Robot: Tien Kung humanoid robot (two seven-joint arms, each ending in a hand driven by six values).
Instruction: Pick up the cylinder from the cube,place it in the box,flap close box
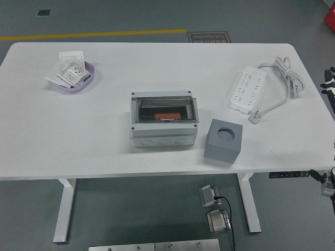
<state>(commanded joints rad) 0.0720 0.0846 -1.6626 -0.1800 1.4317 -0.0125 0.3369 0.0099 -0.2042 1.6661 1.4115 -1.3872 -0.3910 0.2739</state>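
No print or brand mark can be read on anything here; the red-brown floor mat (208, 37) beyond the far edge carries writing too small to make out, and the leaflets in the dish are just as illegible.

The worktop (104, 130) is a smooth white slab with rounded corners. At its centre sits the box (164, 120), a pale grey plastic enclosure, rectangular, with a clear smoked flap lying shut over its top and round knock-out marks along its front wall. Through the flap an orange piece (168, 115) with a pale part at its near edge shows inside; whether that is the cylinder cannot be told for sure.

Just beside the box, at its 4 o'clock, stands the cube (223, 141), matte grey, with a round socket sunk in its top face. The socket holds nothing.

At 2 o'clock from the box lies a white power strip (246, 89), long and flat with rows of sockets, its glossy cable (285, 78) looping toward the right edge. At 10 o'clock, well apart, is a shallow lilac oval dish (84, 83) heaped with white paper packets (70, 73).

Only the dark fingertips of the right hand (329, 82) show at the picture's right edge, off the worktop; whether it is spread or curled cannot be told.
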